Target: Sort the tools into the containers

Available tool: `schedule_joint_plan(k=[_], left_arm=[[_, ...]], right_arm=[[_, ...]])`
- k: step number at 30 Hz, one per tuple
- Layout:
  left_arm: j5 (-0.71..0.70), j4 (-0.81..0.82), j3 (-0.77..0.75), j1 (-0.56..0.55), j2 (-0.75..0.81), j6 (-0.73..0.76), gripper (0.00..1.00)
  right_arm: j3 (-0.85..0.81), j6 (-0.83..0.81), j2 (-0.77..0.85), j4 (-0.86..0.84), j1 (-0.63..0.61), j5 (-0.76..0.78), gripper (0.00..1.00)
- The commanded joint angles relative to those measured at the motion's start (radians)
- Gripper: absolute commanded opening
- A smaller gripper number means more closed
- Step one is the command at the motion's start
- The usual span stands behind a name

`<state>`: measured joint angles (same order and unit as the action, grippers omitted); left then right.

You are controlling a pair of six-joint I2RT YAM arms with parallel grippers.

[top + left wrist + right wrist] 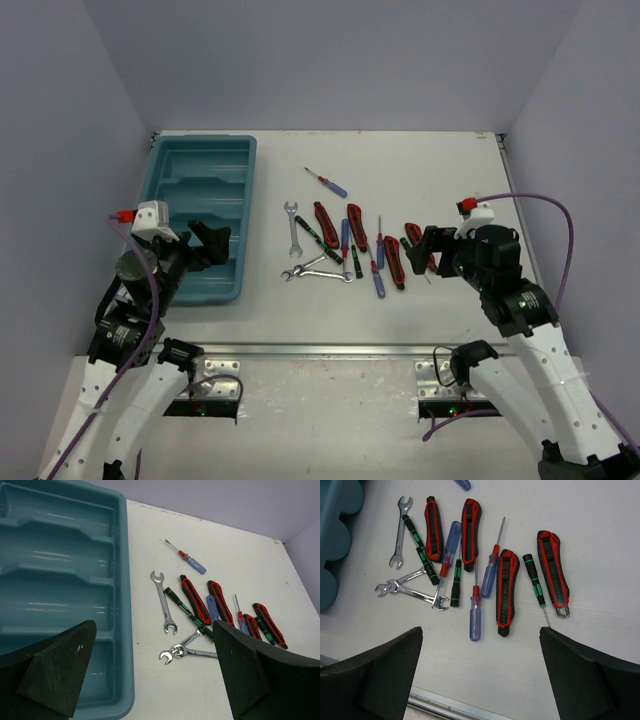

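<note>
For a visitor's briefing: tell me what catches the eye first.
Jumbled red-and-black, blue and silver tools lie mid-table, right of the teal tray, whose visible compartments look empty. One blue-handled screwdriver lies apart, farther back. Both end effectors hang open: left over the tray's near end, right at the tools' edge.

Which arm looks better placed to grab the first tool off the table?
Probably the right. The right claw, open, hovers beside the tools, nearest a red-and-black handle. The left claw, also open, hangs over the near corner of the tray, farther from them.
</note>
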<state>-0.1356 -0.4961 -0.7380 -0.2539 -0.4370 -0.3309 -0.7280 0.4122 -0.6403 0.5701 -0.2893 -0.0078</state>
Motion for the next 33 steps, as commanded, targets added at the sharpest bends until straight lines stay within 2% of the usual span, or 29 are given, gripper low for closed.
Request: schedule_joint_plan(k=[1,9,12,16,18,23,25,30,33], left_arm=[[-0.003,0.045,-0.001,0.008,0.003,-0.003,1.0],[-0.002,0.044,-0.001,0.007,0.003,-0.003,1.0],[-0.002,0.045,0.0,0.008,0.001,-0.003,1.0],[0.001,0.047,-0.002,0.008,-0.016,-0.002,1.0],[0.0,0.044,-0.003,0.008,-0.021,-0.002,1.0],[-0.008,0.045,0.002,0.007,-0.022,-0.003,1.0],[-0.004,0.044,0.002,0.007,-0.027,-0.003,1.0],[0.007,0.045,0.002,0.008,-0.036,-0.001,1.0],[0.015,0.048,0.003,0.008,-0.035,0.0,1.0]], right_arm=[[-0.002,0.006,-0.026,-0.05,0.004,0.001,0.99],[0.001,0.01,-0.044,-0.07,0.004,-0.031,0.99],[0.007,0.002,-0.069,-0.118,0.004,-0.106,0.99],[-0.032,0.011,-0.246,-0.147,-0.003,-0.208,0.99],[-0.081,-0.001,-0.357,-0.153,-0.074,-0.185,0.94],[-0.206,-0.071,-0.684,-0.139,-0.268,-0.002,0.78],[-0.221,-0.044,-0.756,-0.13,-0.283,0.094,0.71],[-0.156,0.002,-0.838,-0.173,-0.299,0.156,0.52],[-0.112,0.013,-0.87,-0.202,-0.306,0.167,0.48]])
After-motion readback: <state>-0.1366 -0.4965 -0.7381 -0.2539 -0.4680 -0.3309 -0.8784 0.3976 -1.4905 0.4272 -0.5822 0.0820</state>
